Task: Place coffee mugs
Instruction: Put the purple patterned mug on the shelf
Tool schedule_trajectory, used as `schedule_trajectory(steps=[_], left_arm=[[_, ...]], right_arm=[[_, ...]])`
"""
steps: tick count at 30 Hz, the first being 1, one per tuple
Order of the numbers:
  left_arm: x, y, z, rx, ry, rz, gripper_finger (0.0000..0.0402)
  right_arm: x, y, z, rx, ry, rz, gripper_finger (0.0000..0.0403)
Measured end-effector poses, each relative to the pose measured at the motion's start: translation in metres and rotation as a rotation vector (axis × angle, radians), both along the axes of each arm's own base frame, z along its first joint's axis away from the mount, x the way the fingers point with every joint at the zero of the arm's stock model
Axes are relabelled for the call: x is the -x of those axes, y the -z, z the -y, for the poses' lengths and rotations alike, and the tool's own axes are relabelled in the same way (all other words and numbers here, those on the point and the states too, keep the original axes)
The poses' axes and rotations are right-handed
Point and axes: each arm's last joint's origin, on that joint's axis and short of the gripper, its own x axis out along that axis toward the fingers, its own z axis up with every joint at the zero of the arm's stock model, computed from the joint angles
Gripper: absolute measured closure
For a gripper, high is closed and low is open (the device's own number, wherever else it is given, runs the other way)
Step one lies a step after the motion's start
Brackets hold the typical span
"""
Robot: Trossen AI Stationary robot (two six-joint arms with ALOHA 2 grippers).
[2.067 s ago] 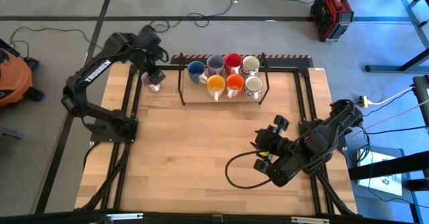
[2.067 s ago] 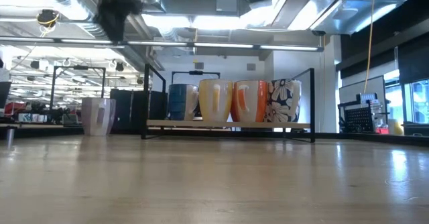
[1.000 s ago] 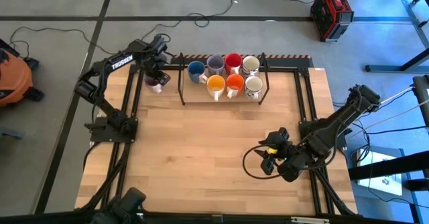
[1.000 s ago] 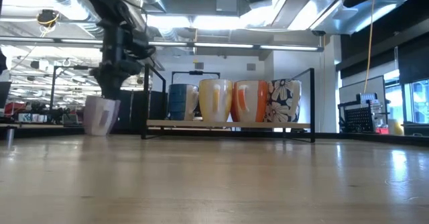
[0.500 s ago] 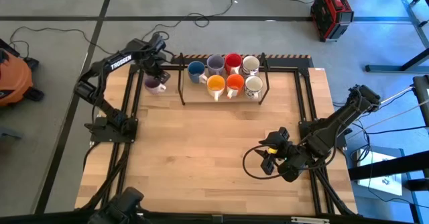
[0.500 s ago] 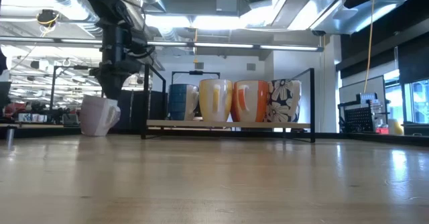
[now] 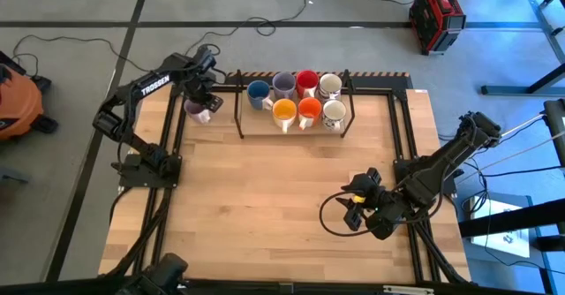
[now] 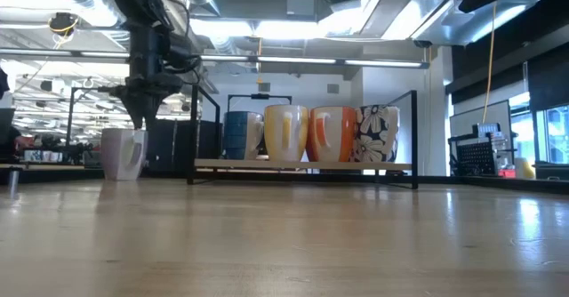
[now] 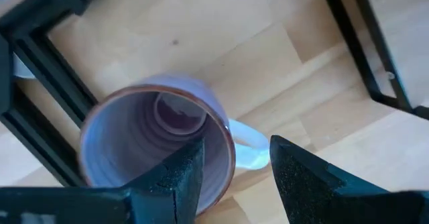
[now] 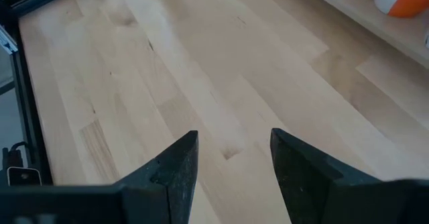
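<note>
My left gripper [image 9: 231, 174] hangs over the lilac mug [image 7: 198, 111] at the far left corner of the worktop [image 7: 265, 198], its fingers [image 9: 177, 177] parted around the rim beside the handle without pinching it. That mug stands upright on the wood just outside the left end of the rack [image 7: 296, 123], which holds the other seven mugs [image 7: 298, 96] in two rows. My right gripper [image 10: 231, 157] waits well above bare boards near the right front, fingers spread and holding nothing.
</note>
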Motion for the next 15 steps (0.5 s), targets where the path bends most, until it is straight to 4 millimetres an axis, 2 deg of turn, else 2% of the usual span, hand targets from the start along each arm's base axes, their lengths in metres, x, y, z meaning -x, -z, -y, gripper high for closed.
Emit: schedule_trajectory(steps=[10, 15], left_arm=[[0.000, 0.030, 0.008, 0.010, 0.000, -0.026, 0.0237], [0.002, 0.036, 0.009, 0.004, 0.025, -0.042, 0.0268]], right_arm=[[0.001, 0.001, 0.001, 0.013, 0.000, -0.014, 0.0228], [0.001, 0.001, 0.001, 0.013, 0.000, -0.014, 0.0228]])
